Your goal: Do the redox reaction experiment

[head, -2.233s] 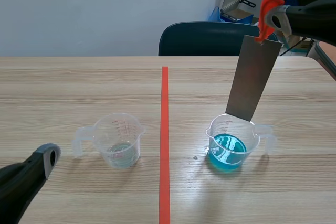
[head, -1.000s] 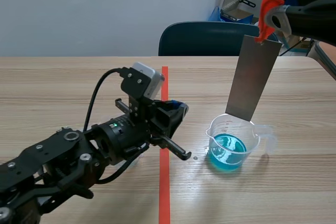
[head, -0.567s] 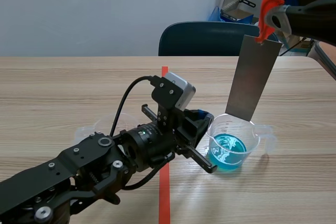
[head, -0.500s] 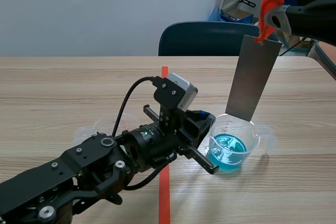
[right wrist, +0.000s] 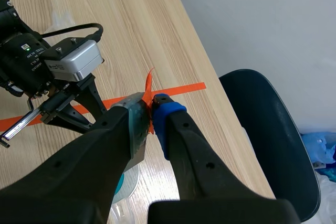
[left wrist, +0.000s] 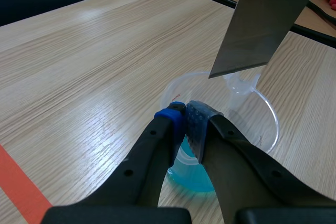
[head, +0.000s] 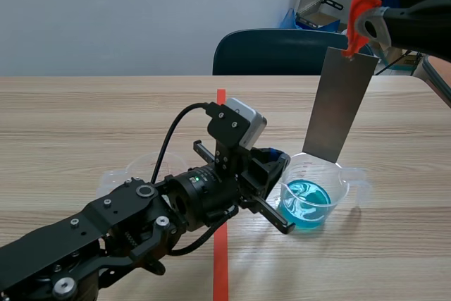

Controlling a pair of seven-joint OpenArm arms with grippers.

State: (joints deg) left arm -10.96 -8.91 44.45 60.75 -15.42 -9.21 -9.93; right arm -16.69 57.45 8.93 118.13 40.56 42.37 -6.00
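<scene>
A clear beaker (head: pixel 313 195) holding blue liquid (head: pixel 304 204) stands right of the tape line. My left gripper (head: pixel 277 163) reaches across the line and is shut, its tips (left wrist: pixel 184 114) resting at the beaker's near rim (left wrist: pixel 265 114) with nothing between them. A grey metal sheet (head: pixel 340 107) hangs upright above the beaker with its lower edge just over the rim; the left wrist view shows the metal sheet (left wrist: pixel 268 19) ahead of the fingers. My right gripper (head: pixel 356 26) is shut on the sheet's top, where an orange-red piece (right wrist: pixel 152 95) shows between the fingers.
A second clear beaker (head: pixel 130 170) stands left of the orange tape line (head: pixel 221 114), mostly hidden behind my left arm. A dark chair (head: pixel 282 51) sits at the table's far edge. Cluttered items lie beyond the far right corner.
My left arm swung in from the low left across the tape line to the blue beaker, then barely moved in the last half second. The right arm and sheet stayed still.
</scene>
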